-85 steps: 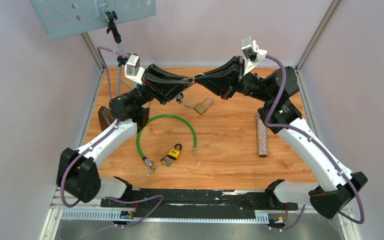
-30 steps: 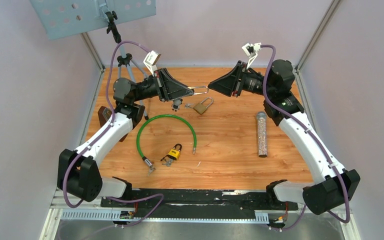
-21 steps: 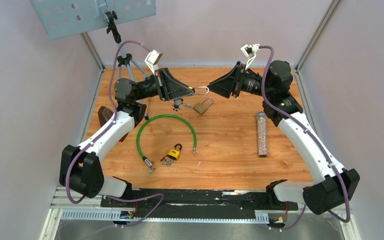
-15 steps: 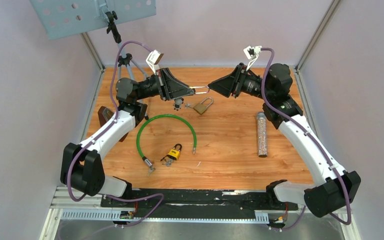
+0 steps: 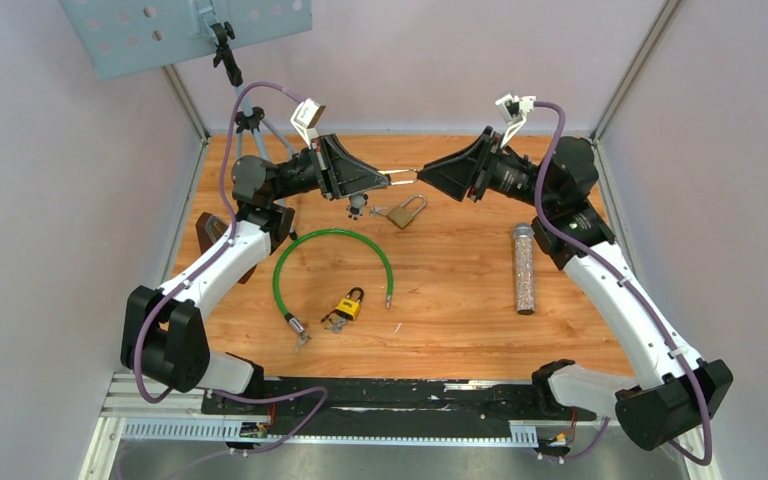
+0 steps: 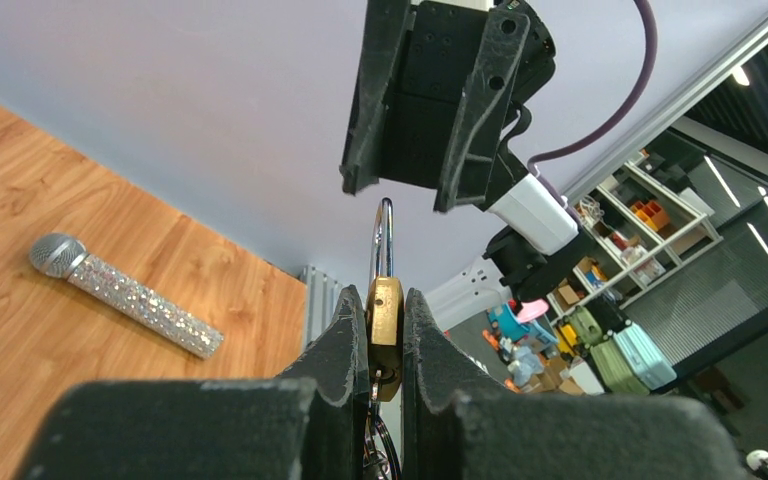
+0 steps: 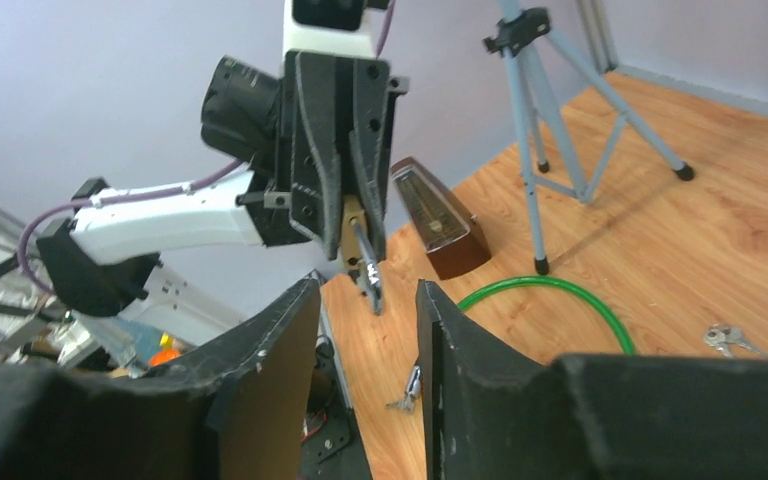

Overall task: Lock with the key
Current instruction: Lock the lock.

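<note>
Padlock, held clear of the bench. Top view: the brass body is pinched in the left pincer, with the shackle pointed at the right pincer, which is spread just beyond the shackle tip. A key bunch is seen hanging below the left pincer; whether a key is seated in the keyway cannot be told.

Left wrist view: the body is clamped between both fingers, and the shackle is seen edge-on, in line with the gap of the right pincer ahead.

Right wrist view: the shackle tip is framed between the spread fingers and appears to touch neither.

Judged risks: the thin shackle may be glanced off by a closing finger if alignment is poor. A push along it may twist or slide the body in its flat-faced grip. The dangling keys may be shaken loose.
</note>
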Tool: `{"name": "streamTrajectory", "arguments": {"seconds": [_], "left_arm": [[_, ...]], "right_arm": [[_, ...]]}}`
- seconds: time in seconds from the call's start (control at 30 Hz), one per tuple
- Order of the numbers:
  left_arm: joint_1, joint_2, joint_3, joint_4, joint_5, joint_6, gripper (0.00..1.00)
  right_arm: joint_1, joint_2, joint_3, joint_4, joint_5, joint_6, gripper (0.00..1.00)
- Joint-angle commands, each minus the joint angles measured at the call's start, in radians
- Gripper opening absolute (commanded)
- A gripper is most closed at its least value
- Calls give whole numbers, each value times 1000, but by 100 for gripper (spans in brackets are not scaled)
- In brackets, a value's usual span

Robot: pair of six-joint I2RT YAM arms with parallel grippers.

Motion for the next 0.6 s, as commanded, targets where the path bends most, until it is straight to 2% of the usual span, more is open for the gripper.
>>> {"name": "streamTrajectory", "arguments": {"seconds": [0.0,0.2,0.3,0.57], "left_arm": [[6,-34,19,29,-20,11,0],[6,-41,13,29,-25,15,0],[4,-41,12,28,-26,16,0],[-5,-39,15,31,-20,27,0]], "right_arm": [[36,19,20,31,-89,-25,38],[50,37,33,19,-115,-44,22],[54,44,39,20,-106,-45,2],[68,65,44,19,-89,-60,0]]}}
